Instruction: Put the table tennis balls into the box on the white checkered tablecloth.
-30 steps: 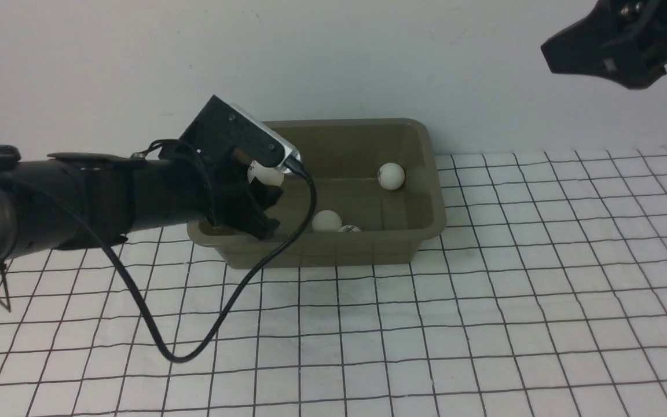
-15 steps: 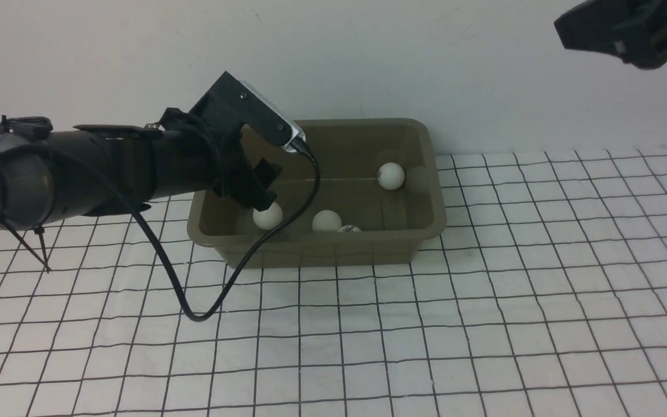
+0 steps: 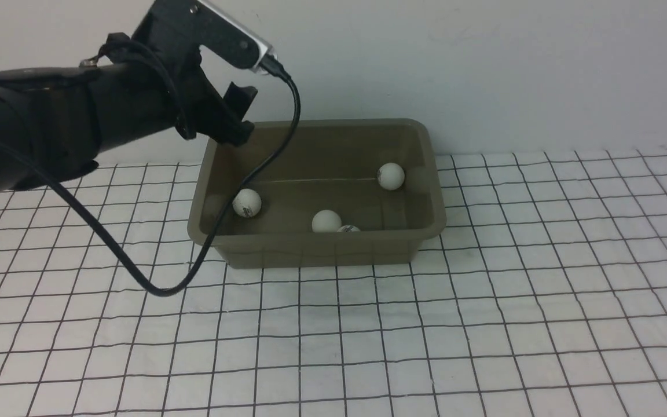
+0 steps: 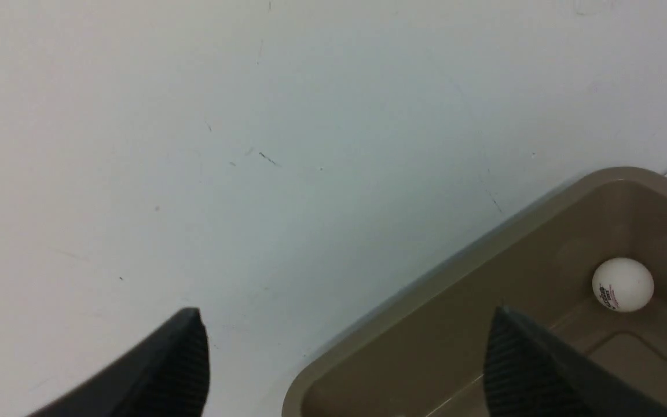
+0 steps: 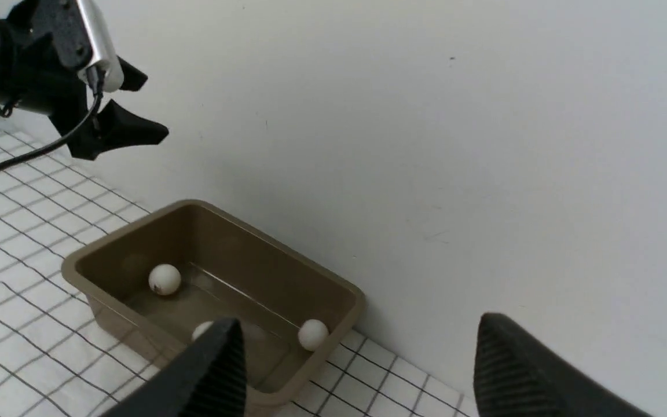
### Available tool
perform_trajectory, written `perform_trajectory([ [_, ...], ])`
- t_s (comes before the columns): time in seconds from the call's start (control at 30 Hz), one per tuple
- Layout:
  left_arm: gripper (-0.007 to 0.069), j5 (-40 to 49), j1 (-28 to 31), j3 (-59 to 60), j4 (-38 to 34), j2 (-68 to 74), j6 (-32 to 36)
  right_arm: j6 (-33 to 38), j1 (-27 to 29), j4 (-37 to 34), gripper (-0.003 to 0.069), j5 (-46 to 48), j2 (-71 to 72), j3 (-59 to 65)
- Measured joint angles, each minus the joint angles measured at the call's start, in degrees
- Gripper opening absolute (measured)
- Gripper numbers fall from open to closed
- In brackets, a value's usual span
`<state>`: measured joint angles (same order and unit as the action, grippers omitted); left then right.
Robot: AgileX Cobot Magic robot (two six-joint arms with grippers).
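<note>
Left claw (image 3: 239, 113) is wide open and empty, hanging above the back-left corner of the box (image 3: 322, 252). Right claw (image 5: 356, 347) is open too, nothing between its fingers, high up and well away from the box. All four table tennis balls are inside: one near the left wall (image 3: 247, 203), two touching by the near wall (image 3: 326, 220) (image 3: 349, 229), the second half hidden behind the rim, and one at the far right (image 3: 391, 176). The box sits on the white checkered tablecloth (image 3: 484, 324).

The worry now is the black cable (image 3: 136, 278) off the left wrist. It hangs in the air in front of the box's near-left corner and loops down above the cloth. If the arm pulls away, that loop could catch the rim and drag or tip what looks like a light tub, spilling balls back out.

Compared with a second ago: the left claw was then low over the box's left end with a ball between its fingers. Half a second ago that ball lay right under it. Now the claw is raised, and the ball has rolled leftward. The right arm has left the front view. The other three balls haven't budged.
</note>
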<state>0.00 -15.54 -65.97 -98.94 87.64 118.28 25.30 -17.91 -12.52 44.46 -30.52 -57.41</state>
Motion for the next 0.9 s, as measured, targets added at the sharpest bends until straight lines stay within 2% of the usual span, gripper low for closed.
perform_trajectory([
  [0.1, 0.0573, 0.0, 0.0, 0.0, 0.0, 0.0, -0.78, 0.0, 0.0, -3.69, 0.0483, -11.8, 5.91, 14.72],
  [0.37, 0.0573, 0.0, 0.0, 0.0, -0.11, 0.0, -1.34, 0.0, 0.0, -4.71, 0.0483, -25.92, 12.27, 30.88],
  [0.63, 0.0573, 0.0, 0.0, 0.0, -0.11, 0.0, -1.34, -0.15, 0.0, -4.4, 0.0483, -26.55, 12.57, 33.88],
  [0.9, 0.0573, 0.0, 0.0, 0.0, -0.11, 0.0, -1.34, -0.19, 0.0, -4.3, 0.0483, -19.72, 12.57, 33.92],
])
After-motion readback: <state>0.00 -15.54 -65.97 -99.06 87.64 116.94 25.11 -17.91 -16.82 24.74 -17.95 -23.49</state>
